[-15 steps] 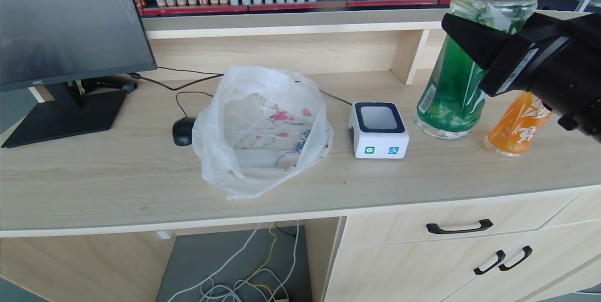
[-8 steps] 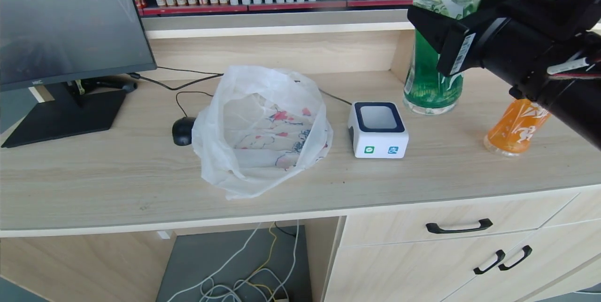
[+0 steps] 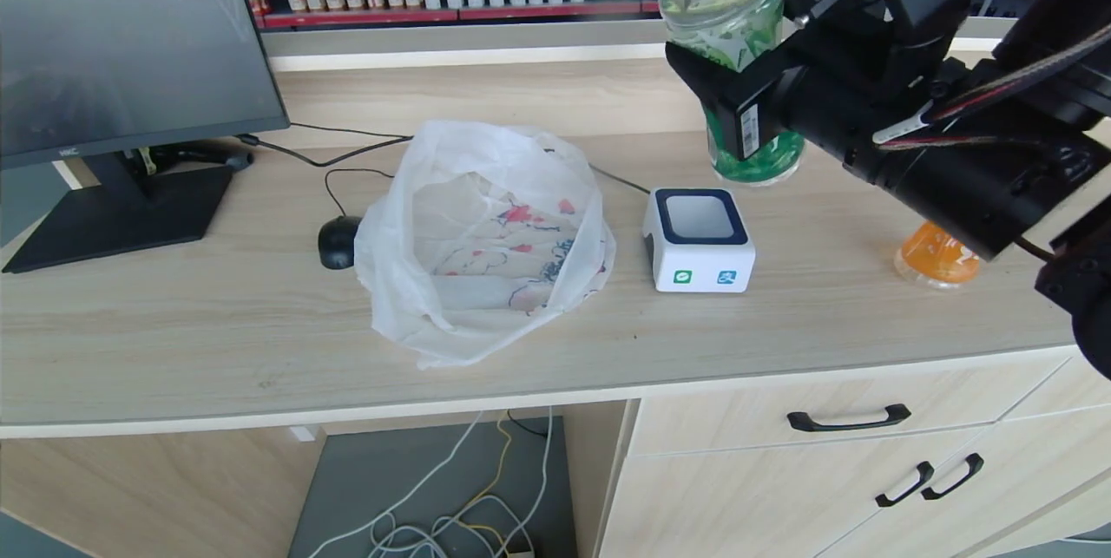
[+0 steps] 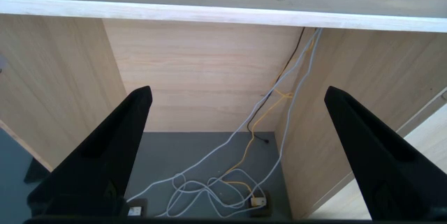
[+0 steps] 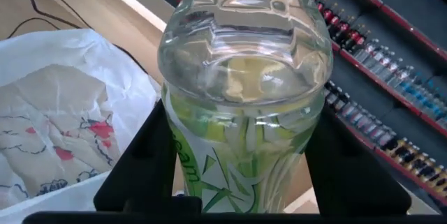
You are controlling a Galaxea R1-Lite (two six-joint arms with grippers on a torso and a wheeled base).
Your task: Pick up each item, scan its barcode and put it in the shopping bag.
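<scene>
The light wooden counter (image 3: 217, 332) carries a black monitor stand (image 3: 121, 211) on the left. A black computer mouse (image 3: 337, 243) lies just beside an open white plastic shopping bag (image 3: 486, 237). Near the bag stands a white square scanner box (image 3: 699, 239), and at the far right an orange drink bottle (image 3: 936, 256).

Right arm: the black, matte right arm (image 3: 920, 150) is built from thick, rounded segments.
Right gripper: the black right gripper (image 3: 733, 63) is formed of broad, flat-sided plastic fingers (image 5: 140, 172) on a blocky base.
Cables: a thin cable bundle (image 3: 998, 81) of red, white and black strands is run along the arm.
Marking: a small rectangular white sticker (image 3: 748, 129) with dark print is fixed to the gripper base.
Left gripper: the black left gripper (image 4: 237, 161) is made of two matte, wedge-shaped fingers (image 4: 105, 158) that taper to the tips.
</scene>
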